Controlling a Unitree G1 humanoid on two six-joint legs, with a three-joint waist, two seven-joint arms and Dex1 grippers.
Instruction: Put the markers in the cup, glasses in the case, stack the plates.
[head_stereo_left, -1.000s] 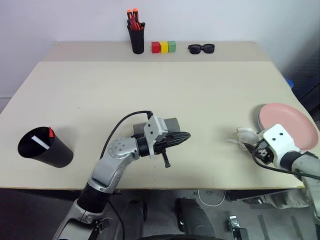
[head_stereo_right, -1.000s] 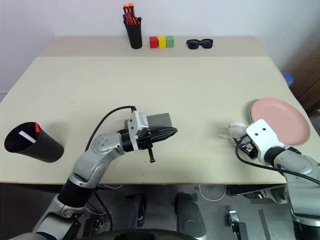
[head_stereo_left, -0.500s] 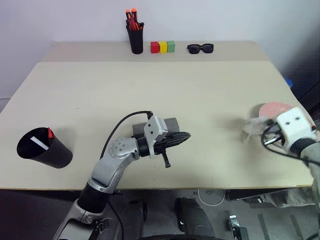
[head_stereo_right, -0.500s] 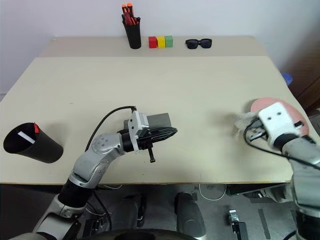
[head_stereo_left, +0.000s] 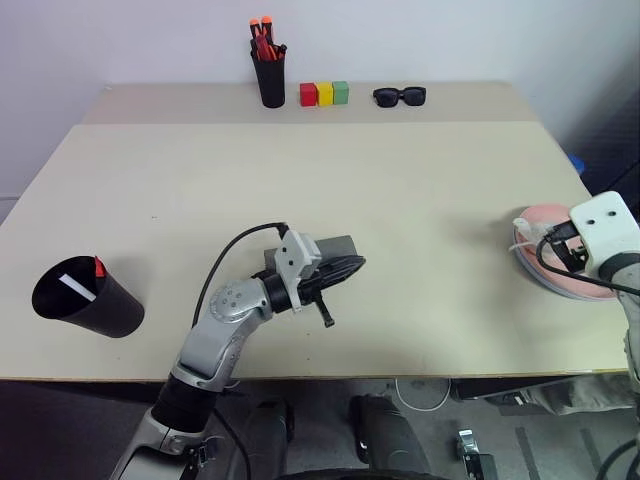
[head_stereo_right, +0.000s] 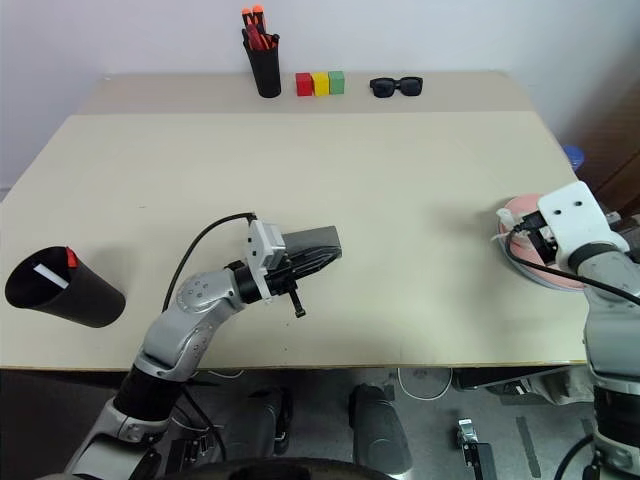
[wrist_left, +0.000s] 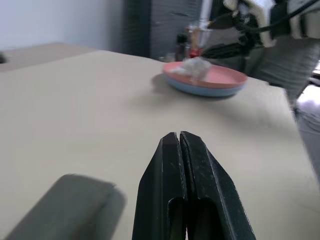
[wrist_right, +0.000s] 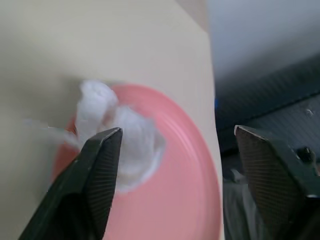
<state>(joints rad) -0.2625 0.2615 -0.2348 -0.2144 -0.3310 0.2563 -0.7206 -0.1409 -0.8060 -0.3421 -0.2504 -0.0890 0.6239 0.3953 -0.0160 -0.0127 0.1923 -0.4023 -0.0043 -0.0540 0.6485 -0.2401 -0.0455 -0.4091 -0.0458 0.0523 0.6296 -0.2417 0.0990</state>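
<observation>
Plates (wrist_left: 207, 80) sit stacked at the table's (head_stereo_left: 400, 200) right edge, pink on blue, with a white wad (wrist_right: 117, 132) on top. Right gripper (wrist_right: 175, 165) hangs wide apart above; left gripper (wrist_left: 178, 145) is pressed together beside the case (head_stereo_left: 335, 248).

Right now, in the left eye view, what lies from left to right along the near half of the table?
black cup with markers in it → left gripper at the grey case → white wad on the pink plate → right gripper
</observation>
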